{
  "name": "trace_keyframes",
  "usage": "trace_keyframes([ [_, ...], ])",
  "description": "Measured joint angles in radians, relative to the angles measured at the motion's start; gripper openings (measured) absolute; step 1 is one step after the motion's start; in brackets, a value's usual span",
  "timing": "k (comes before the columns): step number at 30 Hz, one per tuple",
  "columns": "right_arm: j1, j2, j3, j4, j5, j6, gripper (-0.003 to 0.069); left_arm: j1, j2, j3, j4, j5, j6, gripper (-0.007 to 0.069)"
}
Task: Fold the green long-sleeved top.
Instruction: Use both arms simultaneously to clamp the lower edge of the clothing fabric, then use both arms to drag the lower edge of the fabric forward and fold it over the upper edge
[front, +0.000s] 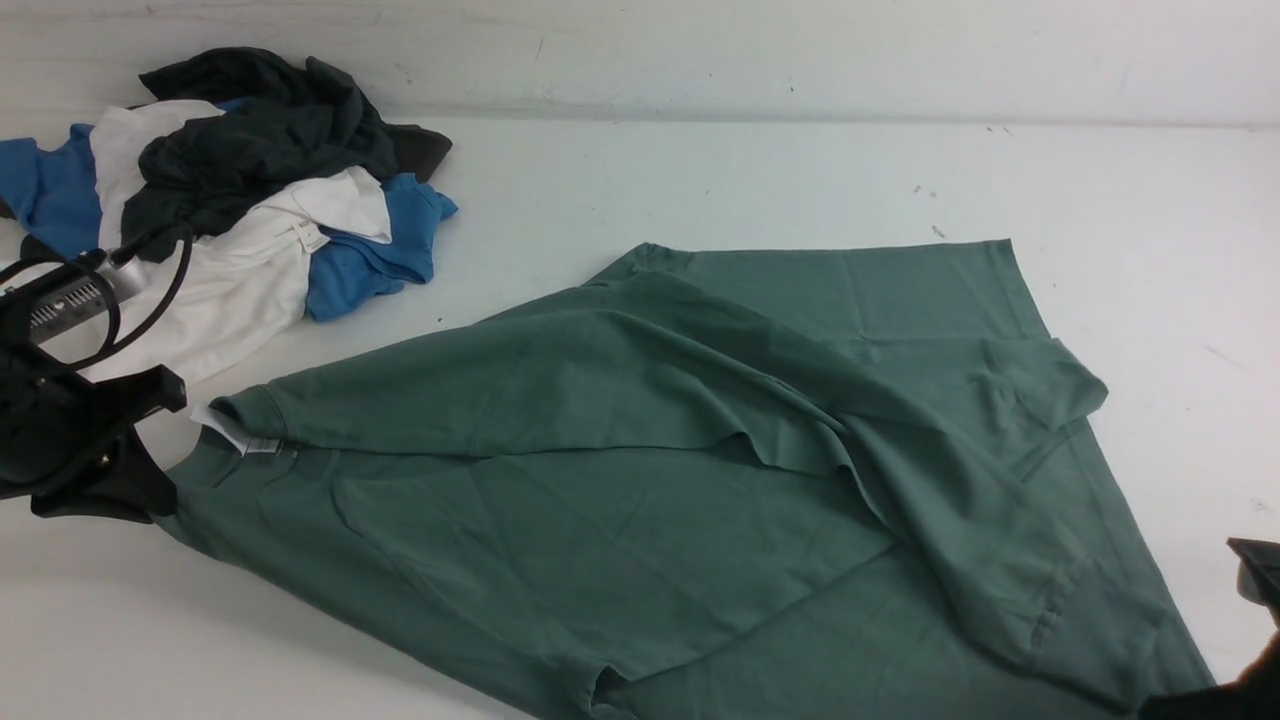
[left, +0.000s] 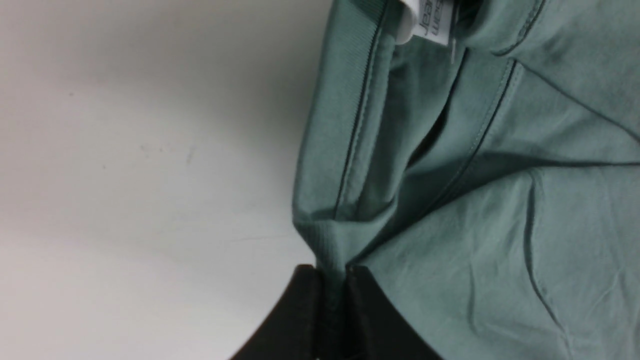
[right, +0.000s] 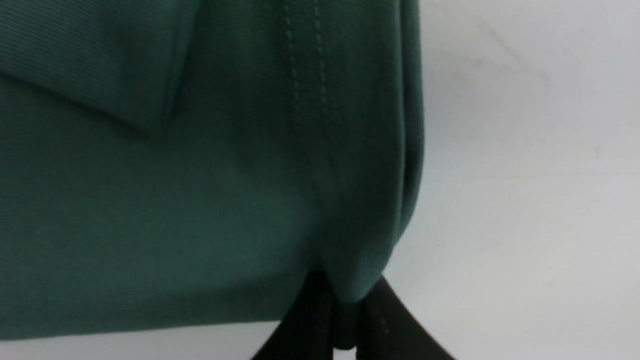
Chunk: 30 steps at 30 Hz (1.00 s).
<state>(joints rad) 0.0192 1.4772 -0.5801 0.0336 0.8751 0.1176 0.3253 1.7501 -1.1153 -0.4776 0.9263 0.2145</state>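
1. The top (front: 640, 560) lies spread over the middle and near part of the worktop (front: 800, 180), its near edge running out of the front view
2. Its collar (front: 205, 460) is at the left and points left; the long axis runs roughly left to right, with the body slanting nearer toward the right
3. Loose folds cross the body, and a layer of cloth reaches along the far side from beside the collar toward the middle
4. The left end effector (left: 332, 285) is closed on a pinch of the top at the near side of the collar, cloth showing between its fingertips
5. The right end effector (right: 345, 305) is closed on a bunched edge of the top at the near right
6. Only the front view shows the pile (front: 250, 200) at the far left, with black, white and blue garments
7. The left wrist view brings out dark lettering on the label (left: 435, 20), too small to read in the front view
8. The right wrist view shows a double row of stitching leading to the gripped edge, and bare worktop beyond the cloth; the front view cuts off most of that end effector
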Motion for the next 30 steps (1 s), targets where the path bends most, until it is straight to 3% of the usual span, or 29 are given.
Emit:
trace_keyframes([
  [14, 0.001, -0.379, 0.015, -0.186, 0.267, 0.143, 0.003, 0.0, -0.108, 0.096, 0.01, 0.161, -0.002, 0.0027],
  [21, 0.001, -0.417, -0.234, -0.2, 0.33, 0.148, 0.003, 0.0, -0.218, 0.079, -0.058, 0.224, -0.008, 0.0027],
  [30, 0.001, -0.106, -0.673, -0.191, 0.346, 0.132, 0.003, 0.0, -0.156, -0.057, -0.121, 0.235, -0.09, 0.0027],
])
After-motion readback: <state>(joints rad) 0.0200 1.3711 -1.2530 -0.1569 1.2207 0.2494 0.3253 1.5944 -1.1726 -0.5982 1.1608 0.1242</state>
